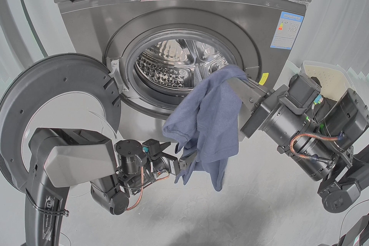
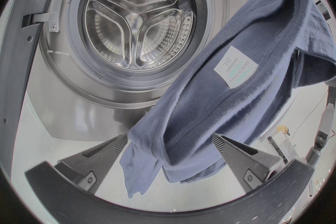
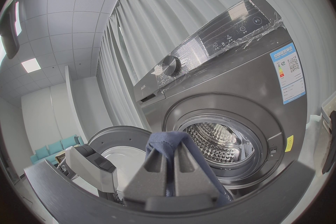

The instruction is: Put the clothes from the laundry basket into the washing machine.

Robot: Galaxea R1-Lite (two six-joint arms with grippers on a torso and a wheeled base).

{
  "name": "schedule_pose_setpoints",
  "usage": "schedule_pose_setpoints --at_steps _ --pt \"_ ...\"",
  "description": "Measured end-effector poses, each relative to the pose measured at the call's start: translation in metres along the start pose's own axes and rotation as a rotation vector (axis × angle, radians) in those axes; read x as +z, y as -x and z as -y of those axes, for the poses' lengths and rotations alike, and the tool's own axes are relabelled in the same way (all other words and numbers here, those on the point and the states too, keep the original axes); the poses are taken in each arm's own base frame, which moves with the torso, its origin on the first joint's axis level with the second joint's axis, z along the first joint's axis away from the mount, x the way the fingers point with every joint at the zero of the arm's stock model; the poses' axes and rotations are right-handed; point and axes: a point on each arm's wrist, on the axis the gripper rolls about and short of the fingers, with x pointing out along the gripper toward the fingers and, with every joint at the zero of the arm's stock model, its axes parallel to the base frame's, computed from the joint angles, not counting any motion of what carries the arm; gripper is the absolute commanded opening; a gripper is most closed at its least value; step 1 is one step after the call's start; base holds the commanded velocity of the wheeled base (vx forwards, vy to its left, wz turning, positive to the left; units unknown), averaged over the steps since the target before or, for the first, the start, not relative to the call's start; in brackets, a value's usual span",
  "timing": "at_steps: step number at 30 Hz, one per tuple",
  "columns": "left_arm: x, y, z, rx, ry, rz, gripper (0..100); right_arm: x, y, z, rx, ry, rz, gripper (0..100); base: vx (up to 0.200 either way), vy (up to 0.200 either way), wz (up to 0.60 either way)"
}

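A blue-grey garment (image 1: 211, 120) hangs in front of the washing machine's open drum (image 1: 173, 62), just below and right of the opening. My right gripper (image 1: 233, 83) is shut on its top edge; in the right wrist view the cloth (image 3: 164, 140) is pinched between the closed fingers (image 3: 190, 172). My left gripper (image 1: 190, 161) sits low, at the garment's hanging lower part. In the left wrist view it stands open (image 2: 168, 142), with a fold of the garment (image 2: 245, 42) drooping between its spread fingers (image 2: 224, 146). The drum (image 2: 136, 21) holds no clothes.
The round door (image 1: 57, 85) is swung fully open to the left, right beside my left arm. A white laundry basket (image 1: 326, 77) stands at the right of the machine, behind my right arm. Bare grey floor (image 1: 230, 212) lies in front.
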Motion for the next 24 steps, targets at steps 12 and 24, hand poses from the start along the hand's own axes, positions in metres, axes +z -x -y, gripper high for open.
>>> schedule_pose_setpoints --at_steps 12,24 --pt "0.001 -0.010 -0.002 0.002 -0.005 0.029 0 0.000 0.000 0.000 0.000 -0.001 -0.001 0 0.000 0.000 0.00" --pt "0.027 0.001 -0.009 0.027 -0.009 0.087 0 -0.002 0.002 0.006 -0.019 0.007 -0.014 0 0.000 0.000 0.00"
